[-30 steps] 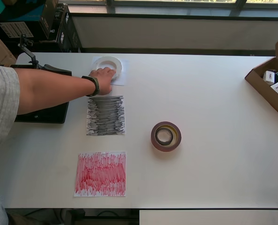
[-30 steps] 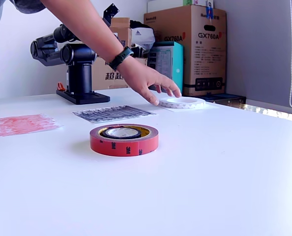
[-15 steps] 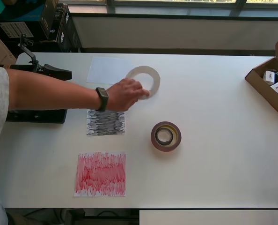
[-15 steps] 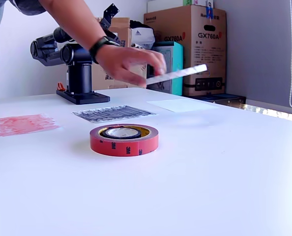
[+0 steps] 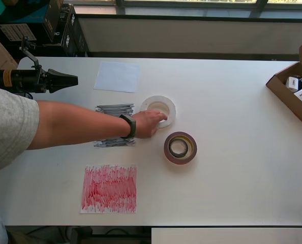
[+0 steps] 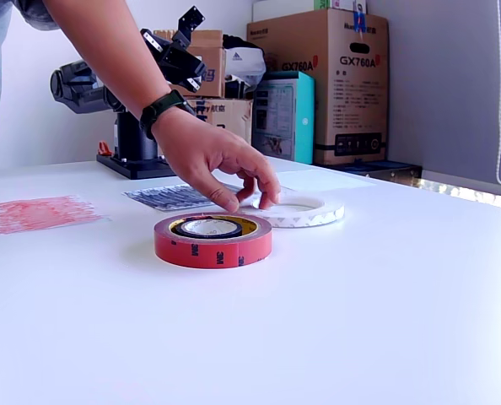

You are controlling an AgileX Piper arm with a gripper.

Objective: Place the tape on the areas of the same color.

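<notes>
A person's hand (image 5: 148,123) rests on the wide white ring (image 5: 158,111), which lies on bare table right of the black-scribbled sheet (image 5: 114,109); it also shows in the exterior view (image 6: 305,211). The red-brown roll (image 5: 180,148) lies just below it in the overhead view, with the small black roll (image 5: 178,148) nested in its hole. The plain white sheet (image 5: 117,77) and the red-scribbled sheet (image 5: 110,188) are bare. My gripper (image 5: 73,79) is at the overhead view's far left, fingers together and empty, far from all the rolls.
The person's forearm (image 5: 74,124) crosses the black-scribbled sheet and hides part of it. An open cardboard box (image 5: 293,91) with small items stands at the overhead view's right edge. Cartons (image 6: 326,80) stand behind the table in the exterior view.
The hand lifted the white ring off the white sheet, carried it to the overhead view's right and set it down beside the red-brown roll. My arm has kept its pose.
</notes>
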